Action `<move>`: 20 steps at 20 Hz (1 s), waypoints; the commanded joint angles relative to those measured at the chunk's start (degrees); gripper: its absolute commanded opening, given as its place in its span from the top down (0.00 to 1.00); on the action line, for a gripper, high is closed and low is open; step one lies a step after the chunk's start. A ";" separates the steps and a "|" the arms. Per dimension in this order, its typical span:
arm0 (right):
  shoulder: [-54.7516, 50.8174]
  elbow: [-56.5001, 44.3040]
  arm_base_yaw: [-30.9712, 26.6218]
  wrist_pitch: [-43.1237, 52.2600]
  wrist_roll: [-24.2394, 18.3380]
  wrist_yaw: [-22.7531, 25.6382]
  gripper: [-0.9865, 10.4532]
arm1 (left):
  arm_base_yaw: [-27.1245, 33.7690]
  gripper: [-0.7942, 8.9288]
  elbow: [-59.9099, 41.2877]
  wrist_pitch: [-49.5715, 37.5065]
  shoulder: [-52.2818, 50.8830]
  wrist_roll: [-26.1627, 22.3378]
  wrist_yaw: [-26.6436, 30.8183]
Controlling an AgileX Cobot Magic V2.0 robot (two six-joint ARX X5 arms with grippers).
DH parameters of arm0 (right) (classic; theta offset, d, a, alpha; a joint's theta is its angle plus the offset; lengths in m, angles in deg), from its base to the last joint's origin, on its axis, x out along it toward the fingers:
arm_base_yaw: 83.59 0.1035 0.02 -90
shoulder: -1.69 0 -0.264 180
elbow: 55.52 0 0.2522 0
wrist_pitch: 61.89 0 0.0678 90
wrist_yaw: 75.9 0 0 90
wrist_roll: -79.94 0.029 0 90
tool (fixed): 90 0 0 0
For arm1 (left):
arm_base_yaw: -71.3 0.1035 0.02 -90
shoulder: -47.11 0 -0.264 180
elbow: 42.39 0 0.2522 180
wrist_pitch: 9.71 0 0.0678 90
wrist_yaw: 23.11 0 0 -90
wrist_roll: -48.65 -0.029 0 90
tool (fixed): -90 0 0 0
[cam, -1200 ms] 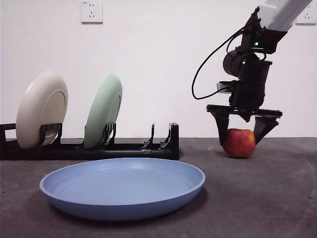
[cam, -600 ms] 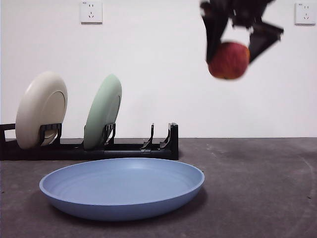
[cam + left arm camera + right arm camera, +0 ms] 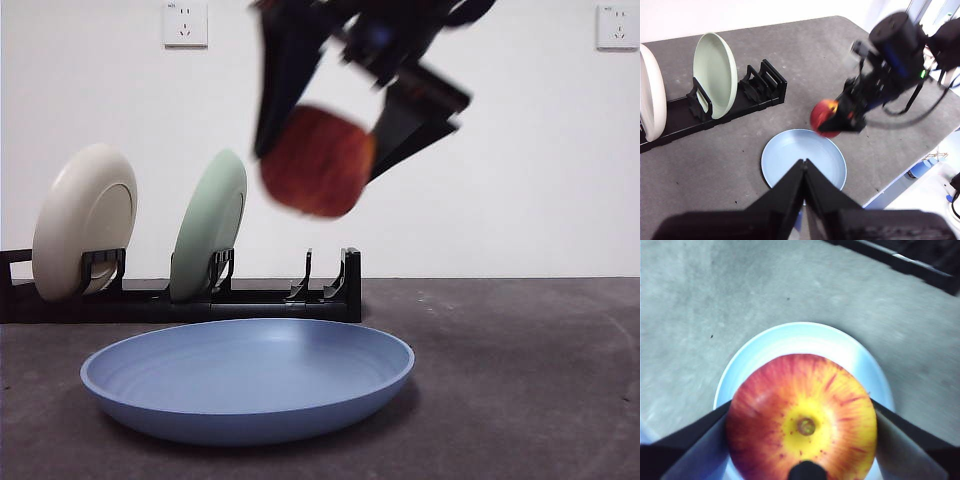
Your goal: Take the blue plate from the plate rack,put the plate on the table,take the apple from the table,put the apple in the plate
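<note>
Apple (image 3: 318, 160) sits clamped in our right gripper (image 3: 330, 140) up in the air over the blue plate (image 3: 247, 378) on the table (image 3: 520, 380), while our left gripper (image 3: 804, 172) hangs closed and empty.

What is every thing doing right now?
apple: held up in the air over the blue plate.
right gripper: shut on the apple.
left gripper: shut, holding nothing, high over the table.
blue plate: flat on the table, nothing in it.
green plate: standing in the plate rack.
cream plate: standing in the rack.
</note>
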 commanded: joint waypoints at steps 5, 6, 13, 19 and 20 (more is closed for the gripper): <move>8.72 -2.51 3.06 8.72 1.90 4.28 0.91 | 0.11 0.92 -0.33 -0.26 -0.37 -0.50 0.37; 10.14 -2.51 3.06 9.22 1.90 4.15 0.91 | 0.11 0.92 -0.35 -0.26 -0.37 -0.52 0.37; 15.54 -2.51 3.13 8.28 1.88 2.69 0.81 | 0.11 0.92 -0.37 -0.26 -0.37 -0.52 0.39; 15.76 -2.51 3.10 8.11 1.38 3.13 0.51 | 0.11 0.92 -0.37 -0.26 -0.37 -0.52 0.39; 15.76 -2.51 3.10 8.07 1.40 3.10 0.41 | 0.11 0.92 -0.37 -0.26 -0.37 -0.52 0.37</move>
